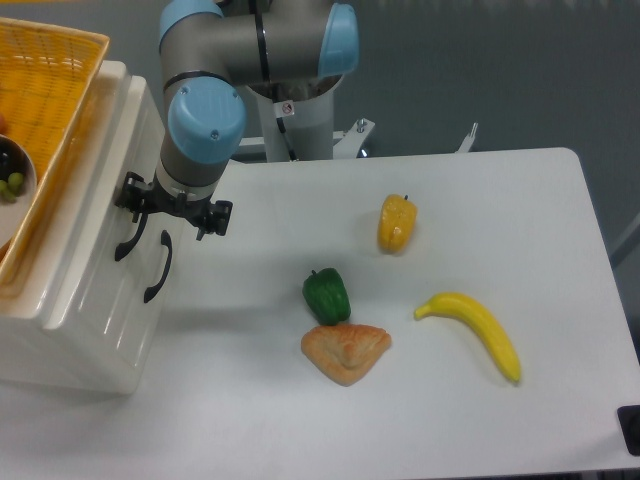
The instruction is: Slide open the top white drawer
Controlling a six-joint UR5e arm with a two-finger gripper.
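A white table (520, 200) with rounded corners fills most of the view, lit evenly from above so that its top shows only soft, faint shadows. Behind it runs a plain grey-blue wall (480, 60) (matte, with no markings). A white metal stand (300, 125) rises at the table's far edge. A small dark object (630, 428) sits at the lower right corner.

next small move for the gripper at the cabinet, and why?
Probably pull outward, toward the table's open side. The gripper sits right at the top white drawer, over its upper black handle, and the drawer looks closed. Whether the fingers have hooked the handle cannot be seen.
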